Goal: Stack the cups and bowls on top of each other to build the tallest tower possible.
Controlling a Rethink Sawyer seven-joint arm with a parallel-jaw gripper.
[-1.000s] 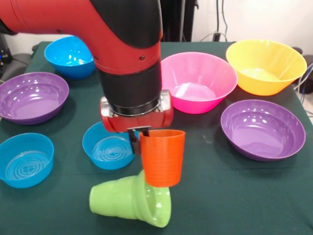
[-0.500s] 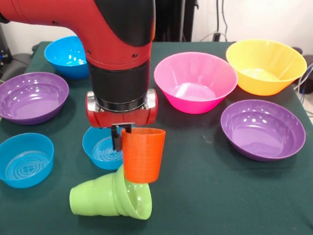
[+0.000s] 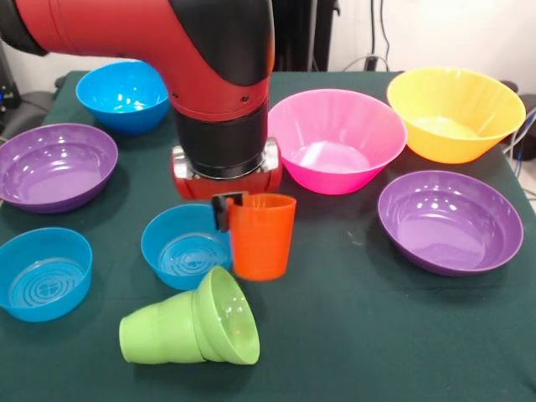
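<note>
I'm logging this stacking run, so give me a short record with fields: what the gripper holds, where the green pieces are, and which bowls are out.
gripper: shut on the orange cup, upright
green cup: on its side on the table
small green bowl: tipped, fitted over the green cup
blue bowl: beside the orange cup
other bowls: pink, yellow, two purple, two more blue
tower: none yet

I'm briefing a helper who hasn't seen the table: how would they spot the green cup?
Start at the red arm's gripper, shut on the upright orange cup. Just in front of it, near the table's front edge, lies the green cup. It is the only lime, ridged thing tipped on its side, a green bowl at its mouth.
</note>
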